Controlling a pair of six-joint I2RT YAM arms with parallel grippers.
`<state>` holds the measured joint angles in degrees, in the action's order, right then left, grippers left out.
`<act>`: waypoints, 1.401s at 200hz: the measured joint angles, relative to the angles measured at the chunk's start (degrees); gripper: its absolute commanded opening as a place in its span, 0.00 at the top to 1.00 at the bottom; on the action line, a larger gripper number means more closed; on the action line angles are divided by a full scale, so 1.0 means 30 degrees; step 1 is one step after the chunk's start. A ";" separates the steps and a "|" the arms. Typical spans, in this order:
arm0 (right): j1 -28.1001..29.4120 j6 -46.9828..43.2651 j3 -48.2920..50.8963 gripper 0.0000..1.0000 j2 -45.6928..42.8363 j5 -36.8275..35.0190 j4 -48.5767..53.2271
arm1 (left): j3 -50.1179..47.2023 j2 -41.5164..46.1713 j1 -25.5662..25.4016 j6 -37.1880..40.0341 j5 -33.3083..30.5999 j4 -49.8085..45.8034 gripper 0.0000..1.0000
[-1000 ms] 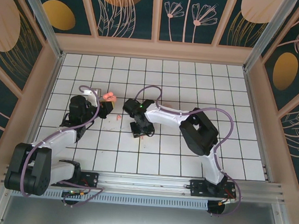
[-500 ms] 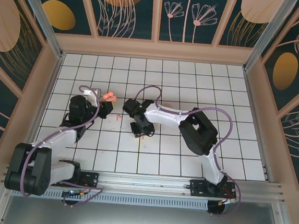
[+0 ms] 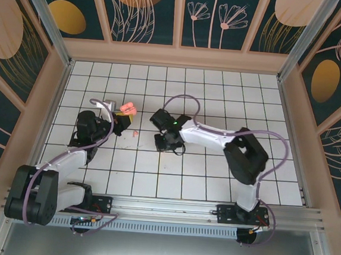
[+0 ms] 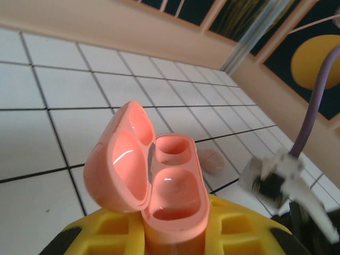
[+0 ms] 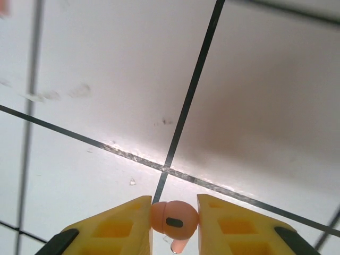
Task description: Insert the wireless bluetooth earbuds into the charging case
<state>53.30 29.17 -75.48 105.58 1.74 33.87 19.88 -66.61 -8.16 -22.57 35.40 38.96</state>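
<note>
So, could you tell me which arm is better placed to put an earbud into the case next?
Right: the right fingers grip an earbud, while the left fingers hold the open charging case.

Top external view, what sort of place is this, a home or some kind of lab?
Probably a robot test cell, not a home: a white gridded table boxed in by leaf-printed wall panels, with two robot arms bolted to an aluminium rail at its near edge.

floor (image 3: 221, 90): white tiles, black grid | walls (image 3: 150, 12): teal floral panels, peach frames
</note>
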 measured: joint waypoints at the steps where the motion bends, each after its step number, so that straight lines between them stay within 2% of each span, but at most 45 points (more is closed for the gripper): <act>1: -0.0022 0.0007 0.0044 0.76 -0.0087 -0.0015 -0.0051 | -0.0029 0.0022 -0.0015 0.0000 0.0022 0.0058 0.81; 57: -0.1246 -0.0510 0.3512 0.76 -0.6594 -0.1311 -0.5115 | -0.1399 0.1625 -0.2346 0.1872 0.1282 0.3242 0.81; 94: -0.1406 -0.1974 0.4707 0.76 -0.8779 -0.1443 -0.7949 | -0.1654 0.1719 -0.3257 0.3315 0.1916 0.4197 0.81; 135: -0.1333 -0.3570 0.5406 0.76 -0.9806 -0.1260 -1.0608 | -0.1632 0.0597 -0.3956 0.4503 0.2229 0.4954 0.81; 197: -0.1129 -0.4983 0.6054 0.76 -1.0040 0.0036 -1.3318 | -0.0976 -0.0568 -0.4218 0.4721 0.2586 0.5107 0.80; 280: -0.0590 -0.5639 0.5763 0.77 -0.8378 0.1115 -1.4032 | -0.0903 -0.0160 -0.4218 0.4656 0.2557 0.5209 0.80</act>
<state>51.53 12.25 -58.19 80.44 5.08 -8.23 17.17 -67.09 -20.82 -8.60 43.07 54.59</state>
